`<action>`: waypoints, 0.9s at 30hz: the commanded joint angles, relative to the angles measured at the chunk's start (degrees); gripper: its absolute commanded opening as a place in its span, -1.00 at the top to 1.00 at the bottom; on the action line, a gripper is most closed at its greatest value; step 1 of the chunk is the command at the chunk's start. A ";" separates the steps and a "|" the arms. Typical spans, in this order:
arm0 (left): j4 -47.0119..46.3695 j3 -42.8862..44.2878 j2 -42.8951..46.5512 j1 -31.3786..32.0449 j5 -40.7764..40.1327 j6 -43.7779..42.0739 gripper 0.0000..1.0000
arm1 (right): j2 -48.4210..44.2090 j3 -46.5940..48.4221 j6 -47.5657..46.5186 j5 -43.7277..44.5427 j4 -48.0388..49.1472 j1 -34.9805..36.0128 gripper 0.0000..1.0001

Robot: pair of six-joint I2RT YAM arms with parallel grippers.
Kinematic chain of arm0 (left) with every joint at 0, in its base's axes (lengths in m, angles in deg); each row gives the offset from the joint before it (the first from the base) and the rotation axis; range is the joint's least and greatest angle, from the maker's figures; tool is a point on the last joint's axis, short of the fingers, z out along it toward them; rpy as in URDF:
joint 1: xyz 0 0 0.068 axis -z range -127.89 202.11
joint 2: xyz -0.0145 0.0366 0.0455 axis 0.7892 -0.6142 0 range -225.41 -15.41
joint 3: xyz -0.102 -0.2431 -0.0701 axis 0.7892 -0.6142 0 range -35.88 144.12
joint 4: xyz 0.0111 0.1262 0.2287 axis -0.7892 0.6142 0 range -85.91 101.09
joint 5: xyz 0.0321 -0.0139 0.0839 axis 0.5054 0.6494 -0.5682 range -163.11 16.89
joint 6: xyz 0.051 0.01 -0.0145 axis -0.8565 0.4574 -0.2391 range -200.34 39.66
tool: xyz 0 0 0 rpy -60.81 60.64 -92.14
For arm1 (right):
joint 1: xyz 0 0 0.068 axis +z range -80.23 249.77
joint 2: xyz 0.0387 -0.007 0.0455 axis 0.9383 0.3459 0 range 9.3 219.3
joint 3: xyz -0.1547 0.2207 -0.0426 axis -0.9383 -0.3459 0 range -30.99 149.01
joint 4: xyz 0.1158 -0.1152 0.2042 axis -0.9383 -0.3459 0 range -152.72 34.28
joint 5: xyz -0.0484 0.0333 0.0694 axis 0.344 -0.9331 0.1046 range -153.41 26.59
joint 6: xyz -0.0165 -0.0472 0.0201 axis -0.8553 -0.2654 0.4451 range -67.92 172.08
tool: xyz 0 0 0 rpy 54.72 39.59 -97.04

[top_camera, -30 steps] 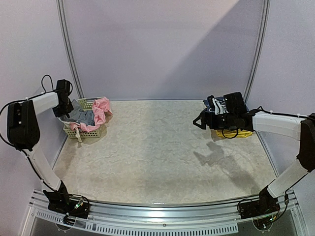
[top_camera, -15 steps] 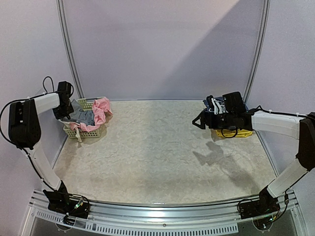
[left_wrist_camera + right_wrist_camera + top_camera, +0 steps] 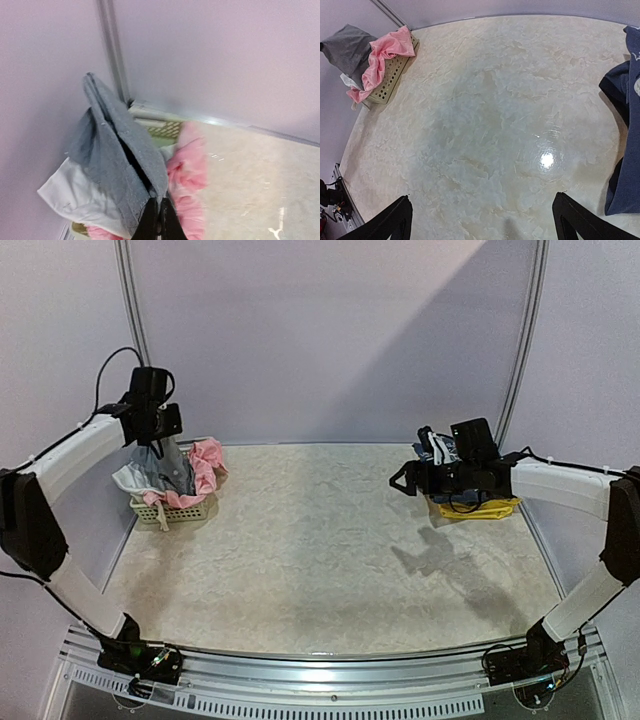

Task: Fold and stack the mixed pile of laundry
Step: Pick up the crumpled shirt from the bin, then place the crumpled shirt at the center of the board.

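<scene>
My left gripper [image 3: 158, 443] [image 3: 160, 220] is shut on grey trousers [image 3: 160, 468] [image 3: 122, 160] and holds them partly lifted out of the pale-green lattice basket [image 3: 180, 508] [image 3: 162, 129] at the far left. A pink piece [image 3: 207, 462] [image 3: 190, 170] and a white piece [image 3: 128, 480] [image 3: 75, 195] hang from the basket. They also show in the right wrist view: the trousers [image 3: 347, 47], the pink piece [image 3: 385, 52]. My right gripper [image 3: 400, 480] [image 3: 482, 220] is open and empty above the table at the right. Navy garments [image 3: 440, 452] [image 3: 625, 150] lie behind it on a yellow piece [image 3: 475, 510].
The marbled table top [image 3: 320, 540] lies between the basket and the pile at the right. Purple walls with metal posts [image 3: 135, 330] close the back and sides. A metal rail [image 3: 320, 670] runs along the near edge.
My left gripper has risen from the basket, pulling the grey trousers up with it. My right arm has barely moved.
</scene>
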 commanded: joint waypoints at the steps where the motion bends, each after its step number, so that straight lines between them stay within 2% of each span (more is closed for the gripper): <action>1: -2.58 6.13 6.90 8.17 7.05 -6.57 1.00 | -2.76 2.38 -1.57 1.48 -2.73 0.49 -0.98; 6: -4.96 5.98 10.48 20.09 10.74 -13.02 1.00 | -4.82 3.87 -2.47 2.27 -3.91 0.45 -0.97; 12: -7.68 1.42 8.16 30.73 13.64 -11.72 1.00 | -7.01 1.88 -1.91 4.05 -2.36 0.42 -0.98; 14: -8.92 0.39 3.85 32.60 17.34 -10.60 1.00 | -7.78 0.80 -1.38 5.08 -1.22 0.46 -0.98; 18: -8.45 2.72 -4.53 36.63 16.46 -9.94 1.00 | -9.72 -0.46 -0.46 6.35 -0.82 0.50 -0.98; 23: -8.78 6.10 -6.49 38.86 13.55 -7.98 1.00 | -12.43 -1.57 -0.47 7.86 -2.13 0.50 -0.98; 27: -4.72 11.11 -11.21 38.78 13.45 -7.36 1.00 | -13.92 -3.37 -0.35 7.65 -2.15 0.50 -0.97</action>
